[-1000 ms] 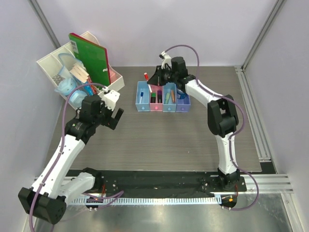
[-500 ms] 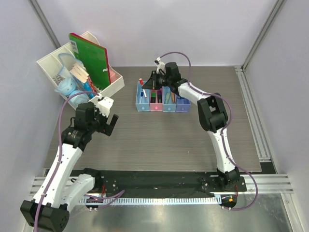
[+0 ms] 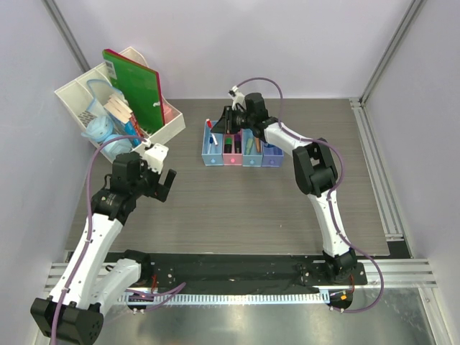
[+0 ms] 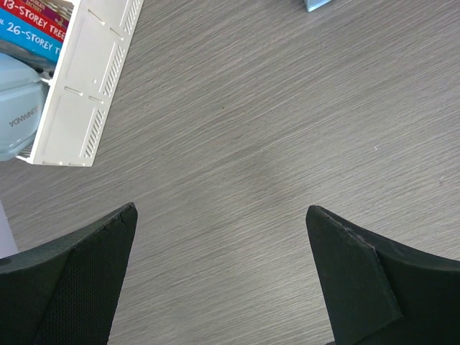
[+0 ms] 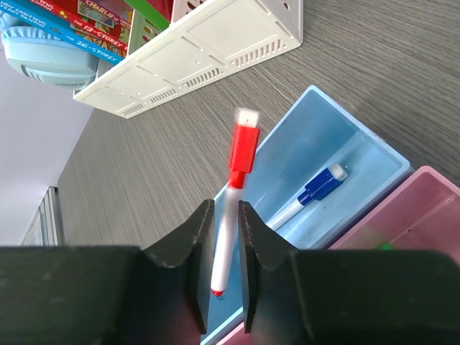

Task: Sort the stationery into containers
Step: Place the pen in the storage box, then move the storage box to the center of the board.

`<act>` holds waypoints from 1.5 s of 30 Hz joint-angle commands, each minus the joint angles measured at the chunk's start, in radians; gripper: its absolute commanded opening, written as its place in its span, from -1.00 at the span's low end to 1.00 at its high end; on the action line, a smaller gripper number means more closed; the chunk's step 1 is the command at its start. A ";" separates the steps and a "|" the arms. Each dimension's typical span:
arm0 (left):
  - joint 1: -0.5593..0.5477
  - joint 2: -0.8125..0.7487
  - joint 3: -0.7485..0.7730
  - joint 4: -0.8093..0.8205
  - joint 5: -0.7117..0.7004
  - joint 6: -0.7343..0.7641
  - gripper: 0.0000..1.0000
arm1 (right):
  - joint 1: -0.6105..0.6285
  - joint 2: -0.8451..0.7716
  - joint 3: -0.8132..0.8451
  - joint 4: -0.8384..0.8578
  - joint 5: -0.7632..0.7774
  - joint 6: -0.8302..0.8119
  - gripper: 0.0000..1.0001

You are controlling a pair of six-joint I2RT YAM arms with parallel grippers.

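Note:
The containers (image 3: pixel 242 147) stand as a row of blue, pink, blue and purple bins at the table's middle back. My right gripper (image 5: pixel 226 208) hangs over the leftmost blue bin (image 5: pixel 345 144). A red-white pen (image 5: pixel 237 154) stands upright between its jaws, blurred, and the jaws are slightly parted around it. A blue-white pen (image 5: pixel 309 195) lies in that bin. In the top view the right gripper (image 3: pixel 219 126) sits at the row's left back corner. Other stubby markers lie in the pink bin (image 3: pixel 232 146) and the second blue bin (image 3: pixel 251 146). My left gripper (image 4: pixel 221 215) is wide open over bare table, holding nothing.
A big white desk organiser (image 3: pixel 108 108) stands tilted at the back left, holding a green notebook (image 3: pixel 135 86), books and pale blue headphones. Its slotted wall (image 5: pixel 194 57) lies just left of the bins. A metal rail (image 3: pixel 377 172) runs along the right edge.
My right gripper lowered the red-white pen over the leftmost blue bin, and its jaws have just loosened. The left arm drew back towards me.

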 commanded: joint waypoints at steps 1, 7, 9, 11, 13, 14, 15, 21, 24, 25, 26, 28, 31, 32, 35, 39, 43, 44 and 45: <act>0.007 -0.013 0.004 0.027 0.018 -0.023 1.00 | 0.008 -0.027 0.015 -0.006 0.001 -0.030 -0.48; 0.005 -0.013 0.016 0.020 0.019 -0.023 1.00 | 0.006 -0.042 0.003 -0.020 0.013 -0.048 -0.33; 0.005 -0.011 0.022 0.021 0.019 -0.028 0.99 | 0.005 -0.065 0.000 -0.031 0.027 -0.060 -0.32; 0.007 -0.014 0.025 0.029 0.019 -0.033 0.99 | 0.008 -0.097 0.002 -0.096 0.077 -0.112 -0.30; 0.005 -0.008 0.025 0.046 0.007 -0.048 1.00 | 0.008 -0.163 0.014 -0.216 0.119 -0.169 -0.26; 0.007 -0.003 0.028 0.053 0.005 -0.050 0.99 | 0.009 -0.186 0.021 -0.270 0.163 -0.242 -0.22; 0.007 -0.002 0.028 0.069 -0.022 -0.074 1.00 | 0.009 -0.217 0.023 -0.323 0.223 -0.279 -0.19; 0.007 0.115 0.097 0.089 -0.025 -0.146 1.00 | -0.006 -0.562 -0.258 -0.546 0.458 -0.557 0.60; 0.005 0.170 0.108 0.136 -0.004 -0.145 1.00 | -0.031 -0.725 -0.400 -0.566 0.515 -0.629 0.73; 0.007 0.203 0.105 0.168 -0.008 -0.137 0.99 | -0.038 -0.752 -0.431 -0.556 0.545 -0.639 0.74; 0.005 0.225 0.107 0.222 -0.011 -0.137 0.99 | -0.054 -0.780 -0.454 -0.548 0.555 -0.643 0.74; 0.005 0.291 0.131 0.257 0.013 -0.137 1.00 | -0.069 -0.776 -0.472 -0.542 0.588 -0.623 0.72; 0.005 0.450 0.253 0.288 0.050 -0.184 0.99 | -0.087 -0.719 -0.462 -0.514 0.621 -0.580 0.65; 0.004 0.533 0.280 0.296 0.059 -0.204 1.00 | -0.088 -0.705 -0.459 -0.502 0.621 -0.571 0.64; -0.016 0.662 0.370 0.320 0.079 -0.230 0.99 | -0.088 -0.619 -0.414 -0.491 0.616 -0.534 0.60; -0.082 0.793 0.481 0.333 0.050 -0.208 0.99 | -0.088 -0.501 -0.344 -0.483 0.601 -0.508 0.53; -0.130 0.923 0.617 0.333 0.018 -0.195 0.99 | -0.089 -0.432 -0.278 -0.483 0.596 -0.488 0.51; -0.139 0.946 0.637 0.331 0.015 -0.192 1.00 | -0.088 -0.423 -0.270 -0.482 0.595 -0.482 0.50; -0.157 0.993 0.659 0.328 0.009 -0.192 1.00 | -0.088 -0.414 -0.253 -0.483 0.598 -0.481 0.50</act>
